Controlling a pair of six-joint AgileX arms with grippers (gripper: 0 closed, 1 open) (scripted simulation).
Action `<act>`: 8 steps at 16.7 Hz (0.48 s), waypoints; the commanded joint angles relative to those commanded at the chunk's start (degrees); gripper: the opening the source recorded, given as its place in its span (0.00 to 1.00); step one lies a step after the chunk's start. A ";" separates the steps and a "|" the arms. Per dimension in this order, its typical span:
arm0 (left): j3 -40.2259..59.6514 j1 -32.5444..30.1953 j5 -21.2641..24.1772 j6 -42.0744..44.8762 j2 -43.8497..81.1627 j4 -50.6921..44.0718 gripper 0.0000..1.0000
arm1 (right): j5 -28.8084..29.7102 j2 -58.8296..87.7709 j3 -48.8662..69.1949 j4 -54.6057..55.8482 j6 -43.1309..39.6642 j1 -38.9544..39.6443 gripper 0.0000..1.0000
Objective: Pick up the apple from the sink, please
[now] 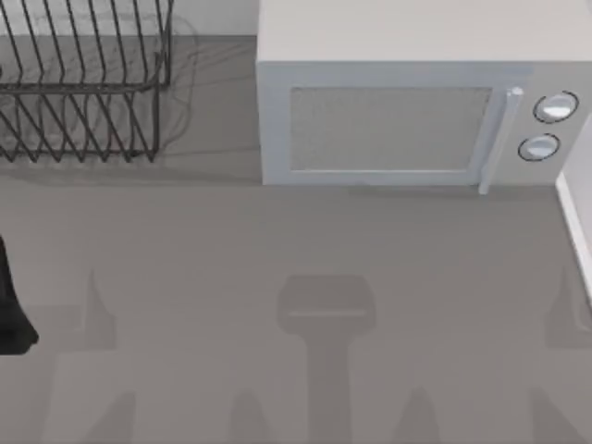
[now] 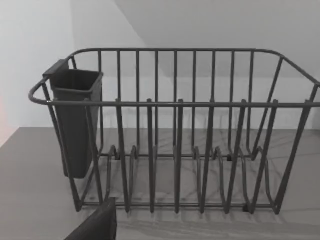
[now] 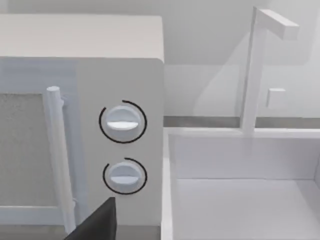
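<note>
Black and wedge-shaped, a piece of the left end effector (image 2: 95, 225) juts into the edge of the left wrist view; whether it is released or clenched cannot be told. Straight ahead of it stands a dark wire dish rack (image 2: 175, 150), upright on the grey worktop (image 2: 35, 190), with a dark cutlery cup (image 2: 75, 120) hung on one end wall. In the top view the left arm (image 1: 11, 305) is a black shape at the far left edge of the worktop (image 1: 277, 277), in front of the dish rack (image 1: 83, 92), which sits in the far left corner.

A like black piece of the right end effector (image 3: 97, 222) enters the right wrist view; its state, released or clenched, cannot be told either. Before it is the white microwave (image 3: 80, 50), door shut, with its upright bar handle (image 3: 57, 155) and two round dials (image 3: 123, 122), one above the other. Just beside the microwave, on its dial side, lies the white sink (image 3: 240, 150), with a tall white faucet (image 3: 252, 70) rising from its back rim.

From above, the microwave (image 1: 388, 129) stands at the back of the worktop, right of the rack, and the sink's white rim (image 1: 578, 231) runs along the right edge.

Where the apple lies relative to either end effector cannot be told.
</note>
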 joint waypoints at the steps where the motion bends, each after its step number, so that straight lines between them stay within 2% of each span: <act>1: 0.00 0.00 0.00 0.00 0.00 0.00 1.00 | 0.00 2.41 2.08 -1.44 -0.41 -0.43 1.00; 8: 0.00 0.00 0.00 0.00 0.00 0.00 1.00 | 0.03 33.93 25.96 -18.03 -5.10 -5.40 1.00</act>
